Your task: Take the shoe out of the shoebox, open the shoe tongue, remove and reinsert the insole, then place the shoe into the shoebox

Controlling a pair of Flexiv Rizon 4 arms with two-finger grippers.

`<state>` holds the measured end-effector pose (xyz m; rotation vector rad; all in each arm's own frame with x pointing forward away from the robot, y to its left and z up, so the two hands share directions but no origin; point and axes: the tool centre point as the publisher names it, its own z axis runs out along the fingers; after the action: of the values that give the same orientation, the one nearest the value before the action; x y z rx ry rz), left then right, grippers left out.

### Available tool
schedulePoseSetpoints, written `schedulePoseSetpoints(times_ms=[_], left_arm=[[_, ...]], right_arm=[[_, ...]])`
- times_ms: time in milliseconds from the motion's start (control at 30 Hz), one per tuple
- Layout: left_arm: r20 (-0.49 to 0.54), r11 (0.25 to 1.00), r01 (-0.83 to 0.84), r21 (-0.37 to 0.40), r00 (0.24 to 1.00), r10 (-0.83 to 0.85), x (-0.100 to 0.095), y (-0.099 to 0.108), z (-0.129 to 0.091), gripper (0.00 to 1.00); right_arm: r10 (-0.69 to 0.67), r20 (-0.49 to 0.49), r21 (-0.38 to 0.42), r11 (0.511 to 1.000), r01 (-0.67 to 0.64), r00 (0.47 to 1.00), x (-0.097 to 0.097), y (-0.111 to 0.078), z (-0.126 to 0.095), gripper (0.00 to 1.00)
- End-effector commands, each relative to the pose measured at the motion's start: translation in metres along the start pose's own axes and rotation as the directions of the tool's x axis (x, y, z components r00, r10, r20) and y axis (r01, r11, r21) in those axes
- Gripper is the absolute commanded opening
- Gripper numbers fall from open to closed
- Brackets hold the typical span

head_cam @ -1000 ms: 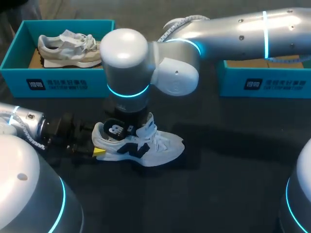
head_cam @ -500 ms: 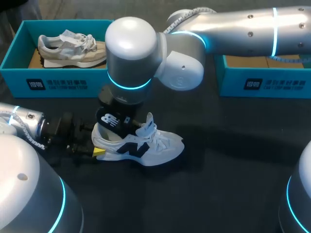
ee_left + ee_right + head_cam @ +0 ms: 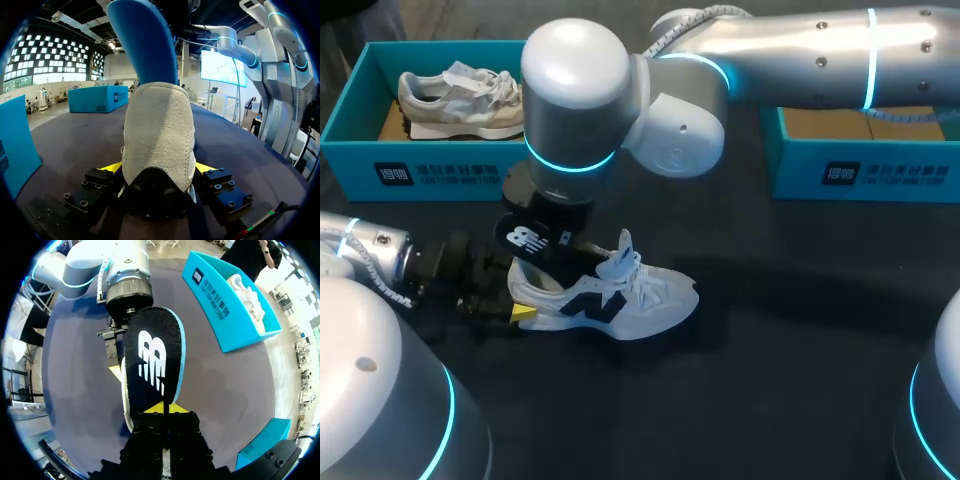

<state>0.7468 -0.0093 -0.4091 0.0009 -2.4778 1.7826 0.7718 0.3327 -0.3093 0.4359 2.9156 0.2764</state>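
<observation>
Table [image 3: 790, 330]: dark top, carries everything below.
R arm [image 3: 800, 50]: comes in from the right side, reaches past the middle, wrist pointing down over the shoe's heel end.
L arm [image 3: 370, 255]: low, comes in from the left, lying level w/ the table, pointing at the shoe's heel.
L shoebox [image 3: 440, 170]: teal, open, well behind L gripper; grey shoe [image 3: 460, 100] sits in it on its sole.
R shoebox [image 3: 860, 170]: teal, open, far side of the R arm, well apart from both grippers; contents can't tell.
Shoe [image 3: 630, 300]: white w/ dark side logo, upright on its sole on the table, outside both boxes, heel in L gripper, toe pointing away from it.
Insole [image 3: 530, 240]: black top w/ white logo, blue underside, tilted up out of the shoe's heel opening, just above L gripper; whether its low end is in the shoe, can't tell.
L gripper [image 3: 157, 167]: fingers clamped on the shoe's heel, one yellow tip each side.
R gripper [image 3: 162, 410]: fingers pinched tight on the middle of the insole, logo end sticking out ahead of the tips.
</observation>
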Motion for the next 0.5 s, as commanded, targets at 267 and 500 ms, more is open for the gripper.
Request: schedulePoseSetpoints(times_ms=[267, 500], left_arm=[[0.0, 1.0, 0.0, 0.0, 1.0, 0.0, 0.0, -0.001, 0.001, 0.0], [0.0, 1.0, 0.0, 0.0, 1.0, 0.0, 0.0, -0.001, 0.001, 0.0]], right_arm=[[0.007, -0.01, 0.009, 1.0, -0.007, 1.0, -0.001, -0.001, 0.003, 0.47], [0.02, 0.029, 0.009, 1.0, -0.02, 0.999, -0.004, -0.005, -0.013, 0.48]])
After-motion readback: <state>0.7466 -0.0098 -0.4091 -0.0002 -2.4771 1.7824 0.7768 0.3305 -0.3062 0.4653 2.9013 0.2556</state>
